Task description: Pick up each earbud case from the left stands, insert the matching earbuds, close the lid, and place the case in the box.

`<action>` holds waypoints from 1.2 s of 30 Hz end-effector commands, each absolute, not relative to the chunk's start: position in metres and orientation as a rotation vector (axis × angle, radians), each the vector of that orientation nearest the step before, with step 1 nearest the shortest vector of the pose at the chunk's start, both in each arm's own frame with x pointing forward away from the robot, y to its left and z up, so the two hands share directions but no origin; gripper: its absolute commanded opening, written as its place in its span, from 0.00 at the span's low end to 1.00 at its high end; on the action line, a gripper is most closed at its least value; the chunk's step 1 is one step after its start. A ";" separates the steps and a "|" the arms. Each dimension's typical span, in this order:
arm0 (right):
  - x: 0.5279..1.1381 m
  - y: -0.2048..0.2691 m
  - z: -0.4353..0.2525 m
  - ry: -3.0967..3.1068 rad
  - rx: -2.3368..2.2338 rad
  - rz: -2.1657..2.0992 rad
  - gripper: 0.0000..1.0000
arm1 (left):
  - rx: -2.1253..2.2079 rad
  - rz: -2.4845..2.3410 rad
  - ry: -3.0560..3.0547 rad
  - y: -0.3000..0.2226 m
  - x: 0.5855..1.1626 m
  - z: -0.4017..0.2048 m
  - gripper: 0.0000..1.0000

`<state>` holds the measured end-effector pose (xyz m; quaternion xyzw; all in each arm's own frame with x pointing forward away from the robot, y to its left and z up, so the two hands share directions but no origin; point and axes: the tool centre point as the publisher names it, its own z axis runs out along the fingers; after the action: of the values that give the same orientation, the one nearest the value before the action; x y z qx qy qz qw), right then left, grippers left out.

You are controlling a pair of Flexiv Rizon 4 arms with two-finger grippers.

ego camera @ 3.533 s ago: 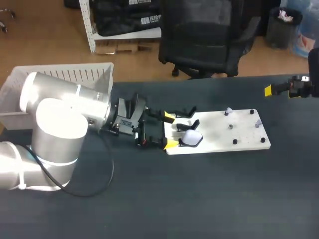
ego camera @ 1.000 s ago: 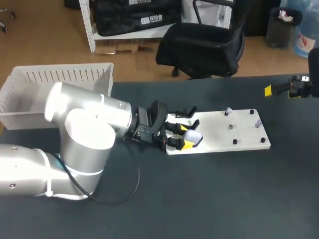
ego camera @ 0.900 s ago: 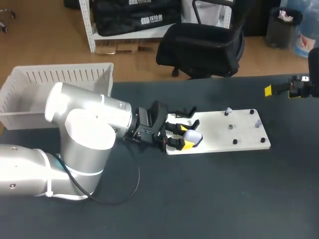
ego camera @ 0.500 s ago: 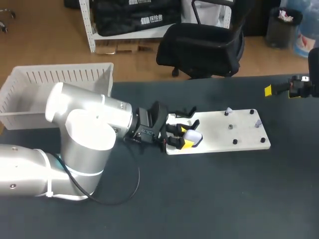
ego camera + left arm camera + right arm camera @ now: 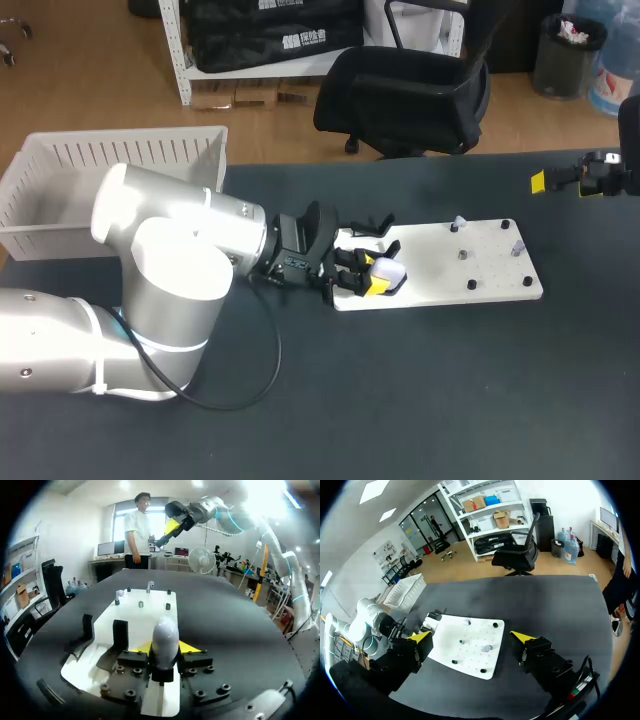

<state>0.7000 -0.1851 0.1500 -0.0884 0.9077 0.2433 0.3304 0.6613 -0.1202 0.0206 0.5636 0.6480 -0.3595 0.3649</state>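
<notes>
A white earbud case stands on the left end of the white board, next to two empty black stands. My left gripper comes in from the left and is shut on the earbud case, one yellow tip pressing each side. In the left wrist view my left gripper holds it upright beside the stands. Small pale earbuds sit on pegs at the board's far end. My right gripper hangs open above the table's far right edge, away from the board; its own view shows my right gripper holding nothing.
A white slatted box stands at the table's back left, behind my left arm. Black pegs dot the right half of the board. Dark table surface lies in front of the board.
My left gripper's fingers have closed in on the earbud case over the last second. Earlier the arm stood further back with its fingers wide. The right arm has not moved.
</notes>
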 end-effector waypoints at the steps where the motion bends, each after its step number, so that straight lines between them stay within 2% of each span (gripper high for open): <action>1: 0.700 -0.185 0.150 2.374 -0.231 0.636 1.00 | 1.438 -0.906 1.658 -0.117 0.662 0.029 0.00; 25: 0.700 -0.185 0.150 2.374 -0.231 0.636 1.00 | 1.400 -0.852 1.514 -0.131 0.682 0.092 0.00; 36: 0.685 -0.131 0.128 2.421 -0.428 0.668 1.00 | 1.436 -0.842 1.439 -0.162 0.694 0.110 0.00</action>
<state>0.6774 -0.1401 0.1331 -0.1582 0.9103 0.2419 0.2964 0.6869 -0.1507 0.1132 0.5777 0.5837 -0.3452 0.4543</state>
